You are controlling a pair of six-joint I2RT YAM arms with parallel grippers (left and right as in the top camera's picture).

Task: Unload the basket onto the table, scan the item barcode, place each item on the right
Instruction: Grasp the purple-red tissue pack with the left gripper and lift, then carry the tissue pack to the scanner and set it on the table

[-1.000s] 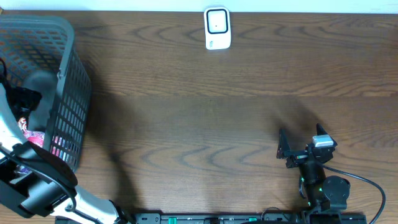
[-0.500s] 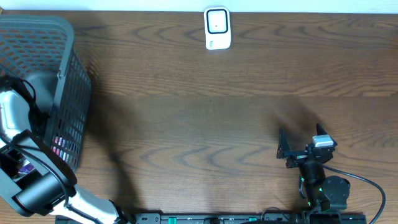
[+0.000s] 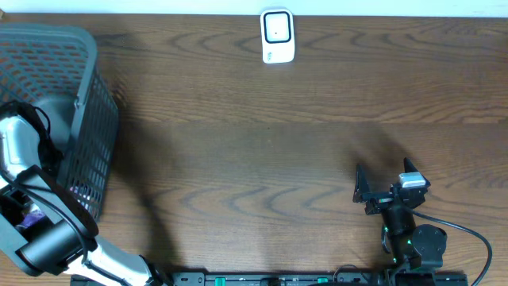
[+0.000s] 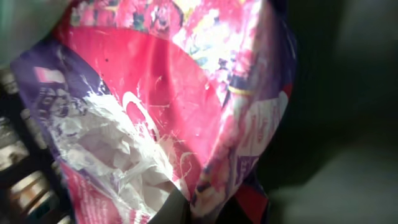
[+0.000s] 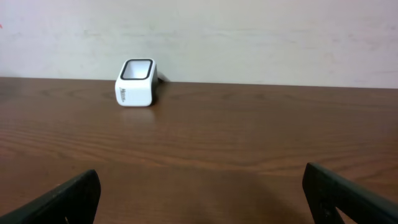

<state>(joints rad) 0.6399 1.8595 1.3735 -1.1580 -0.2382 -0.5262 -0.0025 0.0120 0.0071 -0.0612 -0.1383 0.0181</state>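
The snack bag (image 4: pixel 155 106) is down inside the gray basket (image 3: pixel 89 119) at the far left edge of the table (image 3: pixel 262 159). In the left wrist view it fills about the left two thirds of the frame: crinkly pink and purple foil with a scuffed white patch. No barcode shows on the side that's facing the camera.

The left claw (image 4: pixel 179 210) is clamped shut. The foil creases bunch into the dark wedge at the bottom of that view, so it looks pinched on the bag. From overhead you can't see the claw itself, just the left arm (image 3: pixel 20 151) reaching over the basket's near rim and down inside. There's some other stuff at the left edge of the wrist view, but it's too dark to make out.

The scanner (image 3: pixel 278 36) is a small white box with a dark-framed window. It stands at the back edge of the table near the middle, well apart from the basket.

The right claw (image 3: pixel 386 184) sits over at the front right with its fingers spread wide and nothing between them. It's well above the wood and pointed toward the scanner, which shows up small in its own camera.
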